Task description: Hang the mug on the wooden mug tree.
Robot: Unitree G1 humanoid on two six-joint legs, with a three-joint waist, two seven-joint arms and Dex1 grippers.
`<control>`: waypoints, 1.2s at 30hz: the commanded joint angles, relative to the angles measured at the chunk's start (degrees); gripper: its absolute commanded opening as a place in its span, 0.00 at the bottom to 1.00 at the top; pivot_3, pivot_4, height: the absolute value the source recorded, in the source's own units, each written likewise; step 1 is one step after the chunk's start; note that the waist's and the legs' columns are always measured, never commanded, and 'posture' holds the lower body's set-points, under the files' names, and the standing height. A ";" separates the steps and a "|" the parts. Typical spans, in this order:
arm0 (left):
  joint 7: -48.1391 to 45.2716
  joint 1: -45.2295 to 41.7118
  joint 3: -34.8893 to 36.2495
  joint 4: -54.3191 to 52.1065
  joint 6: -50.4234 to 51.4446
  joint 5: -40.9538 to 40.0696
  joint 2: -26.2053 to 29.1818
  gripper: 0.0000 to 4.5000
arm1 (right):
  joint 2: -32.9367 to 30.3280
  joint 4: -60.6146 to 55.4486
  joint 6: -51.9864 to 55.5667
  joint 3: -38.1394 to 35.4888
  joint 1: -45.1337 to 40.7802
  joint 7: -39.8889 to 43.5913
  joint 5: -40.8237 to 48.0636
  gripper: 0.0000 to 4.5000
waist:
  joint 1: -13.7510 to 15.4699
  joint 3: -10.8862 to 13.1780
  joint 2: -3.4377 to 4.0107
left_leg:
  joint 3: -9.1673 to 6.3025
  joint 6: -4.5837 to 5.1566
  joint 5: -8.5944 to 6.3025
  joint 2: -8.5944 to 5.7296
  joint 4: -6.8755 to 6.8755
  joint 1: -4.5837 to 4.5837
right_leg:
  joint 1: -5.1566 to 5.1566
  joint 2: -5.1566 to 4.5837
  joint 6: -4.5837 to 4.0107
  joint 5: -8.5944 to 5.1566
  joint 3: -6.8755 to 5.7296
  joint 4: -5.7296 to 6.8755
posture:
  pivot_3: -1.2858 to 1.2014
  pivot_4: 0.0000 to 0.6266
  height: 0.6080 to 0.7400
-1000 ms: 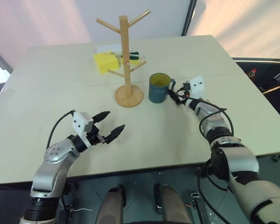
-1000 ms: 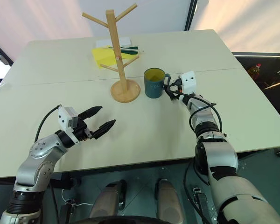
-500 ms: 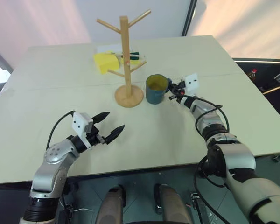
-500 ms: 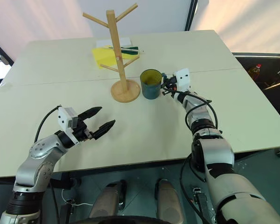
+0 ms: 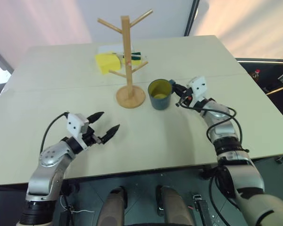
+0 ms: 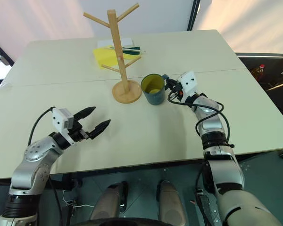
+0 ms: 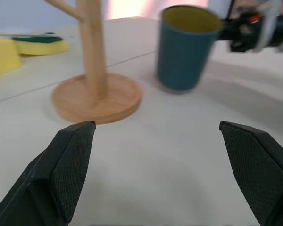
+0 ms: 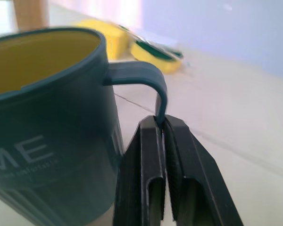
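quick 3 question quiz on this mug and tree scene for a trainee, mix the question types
1. True or false: the right claw is shut on the mug by its handle.
2. Which side of the tree is the mug on? A) robot's left B) robot's right C) behind it
3. Fill in: the left claw is ____, with nothing in it.

Key:
1. True
2. B
3. open

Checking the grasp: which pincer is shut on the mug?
The right pincer, clamped on the handle of the mug; the left pincer hangs open, apart from it.
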 commanded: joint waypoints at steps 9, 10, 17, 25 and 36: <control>0.78 -5.88 5.49 6.90 -8.02 2.17 2.63 1.00 | -3.00 -43.02 32.28 11.28 -0.31 -5.39 -10.88 0.01 | 0.35 -0.01 0.00 | 0.02 -0.02 -0.01 0.09 0.02 -0.07 | -0.06 0.01 -0.06 0.03 -0.03 -0.08 | 0.52 0.24 1.00; 0.53 -5.99 5.57 6.94 -8.27 1.98 2.82 1.00 | -2.83 -44.22 34.37 12.16 -1.26 -5.79 -11.74 0.01 | 0.36 -0.01 0.00 | 0.05 -0.03 -0.01 0.08 0.02 -0.13 | -0.12 -0.03 -0.07 0.04 -0.03 -0.11 | 0.52 0.24 1.00; -3.03 -5.10 7.27 1.55 -4.99 -4.15 5.21 1.00 | -1.28 -47.55 47.06 16.45 -9.58 -4.09 -11.51 0.01 | 0.27 -0.01 -0.01 | 0.05 -0.03 -0.01 0.10 -0.08 -0.23 | -0.29 0.00 -0.09 0.05 -0.06 -0.08 | 0.52 0.24 1.00; -4.92 -4.09 8.55 -4.48 1.75 -10.41 8.49 1.00 | 0.91 -46.34 51.13 19.15 -15.59 -3.76 -11.27 0.01 | 0.06 0.00 0.00 | 0.08 -0.03 -0.01 0.10 -0.04 -0.27 | -0.29 -0.02 -0.08 0.04 -0.06 -0.11 | 0.52 0.24 1.00; -6.44 -4.92 11.27 -10.33 10.28 -19.89 12.84 1.00 | 3.10 -40.61 52.76 20.74 -20.43 -5.01 -12.16 0.01 | -0.05 0.00 0.00 | 0.06 -0.03 -0.01 0.10 -0.08 -0.29 | -0.33 0.00 -0.08 0.04 -0.07 -0.11 | 0.52 0.24 1.00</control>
